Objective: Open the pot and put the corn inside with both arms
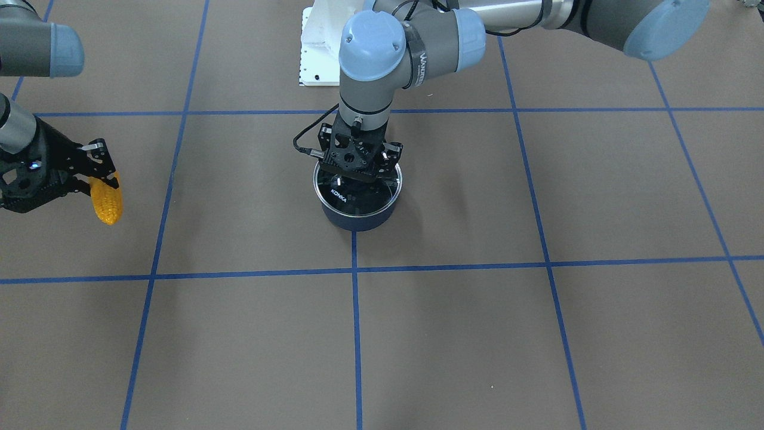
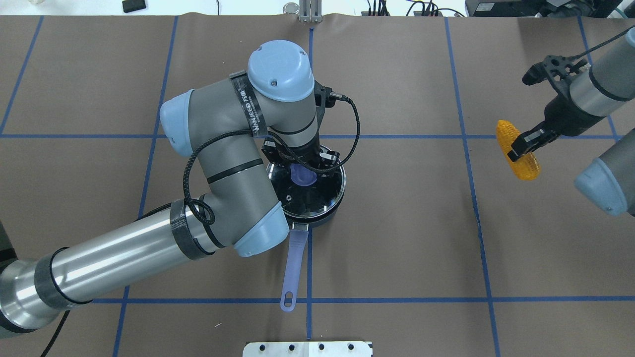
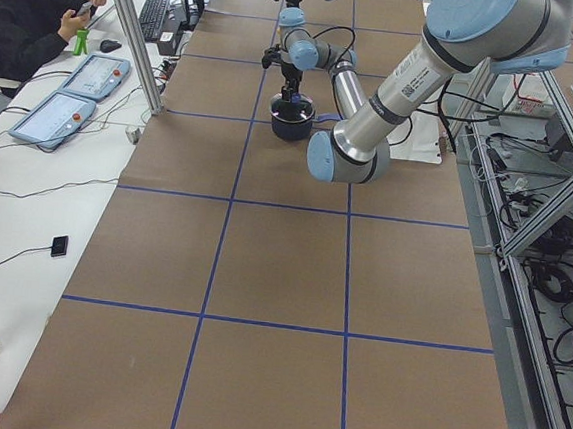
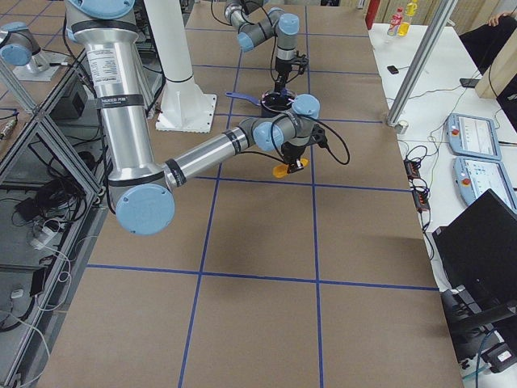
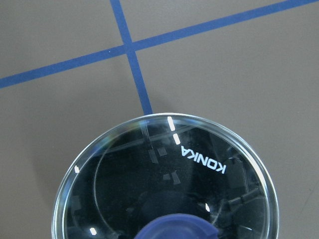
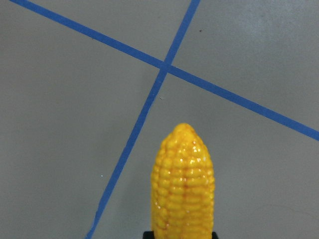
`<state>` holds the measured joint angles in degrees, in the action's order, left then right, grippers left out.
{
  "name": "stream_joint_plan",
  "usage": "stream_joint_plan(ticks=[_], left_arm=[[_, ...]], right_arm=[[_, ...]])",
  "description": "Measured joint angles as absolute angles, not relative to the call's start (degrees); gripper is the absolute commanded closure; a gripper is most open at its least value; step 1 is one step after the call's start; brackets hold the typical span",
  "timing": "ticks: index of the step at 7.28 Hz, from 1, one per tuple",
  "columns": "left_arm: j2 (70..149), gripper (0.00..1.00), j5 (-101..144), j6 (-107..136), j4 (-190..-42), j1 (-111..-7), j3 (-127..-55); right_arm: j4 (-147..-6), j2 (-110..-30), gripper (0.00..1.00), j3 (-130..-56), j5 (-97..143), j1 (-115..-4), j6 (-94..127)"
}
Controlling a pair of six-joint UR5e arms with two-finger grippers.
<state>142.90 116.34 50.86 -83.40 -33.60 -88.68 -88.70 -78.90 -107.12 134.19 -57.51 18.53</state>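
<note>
Nearest us, the handle [image 2: 293, 263] of the pot [image 1: 357, 220] points back toward our base. The pot sits on a blue tape line [image 1: 356, 310] with its glass lid [image 1: 351, 199] on. Our left gripper [image 1: 359, 170] is down over the lid's blue knob [image 2: 301, 174], with the knob under the jaws; we cannot tell whether they pinch it. Well apart, out to our right, the right gripper [image 2: 527, 141] clamps the corn [image 2: 518, 156], and much of the cob sticks out past the fingertips.
</note>
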Motion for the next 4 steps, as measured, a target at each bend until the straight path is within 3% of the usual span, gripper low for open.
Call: stream_joint_plan(ticks=[4], left_arm=[[137.0,0.41,119.8,46.5,-83.1,-40.4,-94.0]], right_arm=[[-88.7,-67.2,0.61,-107.2,129.4,-45.1,38.4]])
